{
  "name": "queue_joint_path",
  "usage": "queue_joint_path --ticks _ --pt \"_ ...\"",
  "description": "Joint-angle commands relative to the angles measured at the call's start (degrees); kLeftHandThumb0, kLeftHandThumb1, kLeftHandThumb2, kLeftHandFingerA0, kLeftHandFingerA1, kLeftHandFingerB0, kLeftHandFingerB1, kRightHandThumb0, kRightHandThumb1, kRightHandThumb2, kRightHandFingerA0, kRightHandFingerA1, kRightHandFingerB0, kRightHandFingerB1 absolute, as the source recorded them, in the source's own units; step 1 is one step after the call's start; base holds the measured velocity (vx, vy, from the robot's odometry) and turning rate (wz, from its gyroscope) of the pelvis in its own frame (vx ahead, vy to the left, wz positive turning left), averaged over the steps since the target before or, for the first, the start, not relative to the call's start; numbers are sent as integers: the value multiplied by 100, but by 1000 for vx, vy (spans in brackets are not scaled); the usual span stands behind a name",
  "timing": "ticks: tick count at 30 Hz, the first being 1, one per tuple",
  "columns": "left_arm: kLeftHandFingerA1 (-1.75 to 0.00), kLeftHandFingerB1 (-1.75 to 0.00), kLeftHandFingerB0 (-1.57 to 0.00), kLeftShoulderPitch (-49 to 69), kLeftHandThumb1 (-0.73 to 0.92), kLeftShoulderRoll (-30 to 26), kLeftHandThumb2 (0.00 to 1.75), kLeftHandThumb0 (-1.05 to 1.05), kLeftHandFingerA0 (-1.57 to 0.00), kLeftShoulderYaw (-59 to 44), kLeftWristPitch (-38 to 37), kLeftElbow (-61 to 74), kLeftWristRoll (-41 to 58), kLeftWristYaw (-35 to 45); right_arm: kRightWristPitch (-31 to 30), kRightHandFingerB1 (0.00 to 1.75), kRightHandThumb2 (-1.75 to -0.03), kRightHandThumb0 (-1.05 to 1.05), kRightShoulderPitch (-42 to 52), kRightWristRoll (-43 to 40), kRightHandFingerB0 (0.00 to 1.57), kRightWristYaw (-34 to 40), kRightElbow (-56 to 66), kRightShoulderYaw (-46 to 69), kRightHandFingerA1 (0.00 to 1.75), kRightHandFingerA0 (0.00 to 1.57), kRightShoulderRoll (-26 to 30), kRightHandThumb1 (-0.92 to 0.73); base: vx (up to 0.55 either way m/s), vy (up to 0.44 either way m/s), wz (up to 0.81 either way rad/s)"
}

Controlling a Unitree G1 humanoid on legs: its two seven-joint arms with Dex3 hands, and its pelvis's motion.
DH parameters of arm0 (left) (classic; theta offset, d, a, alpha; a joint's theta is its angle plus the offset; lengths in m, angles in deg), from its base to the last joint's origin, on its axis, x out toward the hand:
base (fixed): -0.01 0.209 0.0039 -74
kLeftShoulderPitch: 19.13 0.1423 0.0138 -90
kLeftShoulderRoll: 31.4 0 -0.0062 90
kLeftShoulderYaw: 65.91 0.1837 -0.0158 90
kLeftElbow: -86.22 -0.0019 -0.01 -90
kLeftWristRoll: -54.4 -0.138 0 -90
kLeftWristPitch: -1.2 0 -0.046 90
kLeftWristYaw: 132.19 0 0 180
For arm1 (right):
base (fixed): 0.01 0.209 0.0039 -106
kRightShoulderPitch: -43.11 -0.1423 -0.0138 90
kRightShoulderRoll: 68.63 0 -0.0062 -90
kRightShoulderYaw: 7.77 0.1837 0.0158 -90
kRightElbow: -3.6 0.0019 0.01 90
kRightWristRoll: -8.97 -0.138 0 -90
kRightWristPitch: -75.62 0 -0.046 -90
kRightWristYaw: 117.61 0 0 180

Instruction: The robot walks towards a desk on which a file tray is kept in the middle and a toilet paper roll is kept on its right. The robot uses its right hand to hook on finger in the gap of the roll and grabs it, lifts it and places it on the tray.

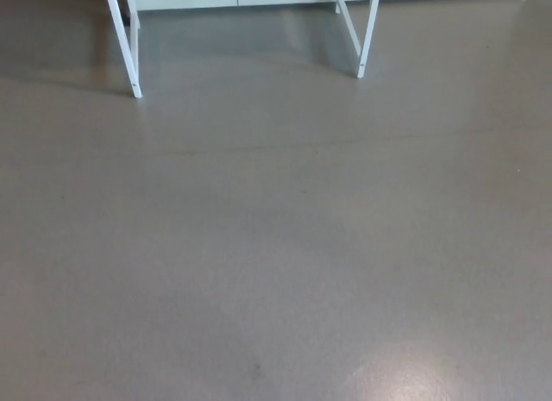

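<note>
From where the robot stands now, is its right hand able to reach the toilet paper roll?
Probably not yet. Neither the roll nor the right hand is in view; only grey floor and the lower white desk legs at the top of the picture show. The desk seems still some way ahead.

Just a smooth grey floor [276, 246] filling the view, with a glare patch bottom right. Two white counter legs [123, 43] [366, 34] stand on it up top.
</note>
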Motion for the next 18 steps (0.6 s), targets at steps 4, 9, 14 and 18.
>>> queue_joint_path --ticks 4,9,14,18 --pt "-73 -68 -14 20 75 -82 124 -105 -10 188 30 14 -134 -62 105 16 -104 -81 6 109 5 107 -65 -73 54 18 67 -67 108 27 4" --pt "-73 -67 -13 -22 74 -73 122 -105 -12 99 360 106 -31 -120 100 22 -99 -76 59 -93 4 -54 -1 60 52 13 44 -63 88 -115 8" --pt "-72 -66 -12 -74 74 -55 123 -105 -8 104 102 -136 -24 -127 -45 19 -103 -76 -51 30 0 -108 -97 -33 51 11 82 -66 67 -241 -2" --pt "-69 -64 -17 -12 75 -78 123 -105 0 82 186 41 33 -17 111 20 -101 -77 0 -37 4 -75 -71 29 54 16 58 -64 61 -156 -3"
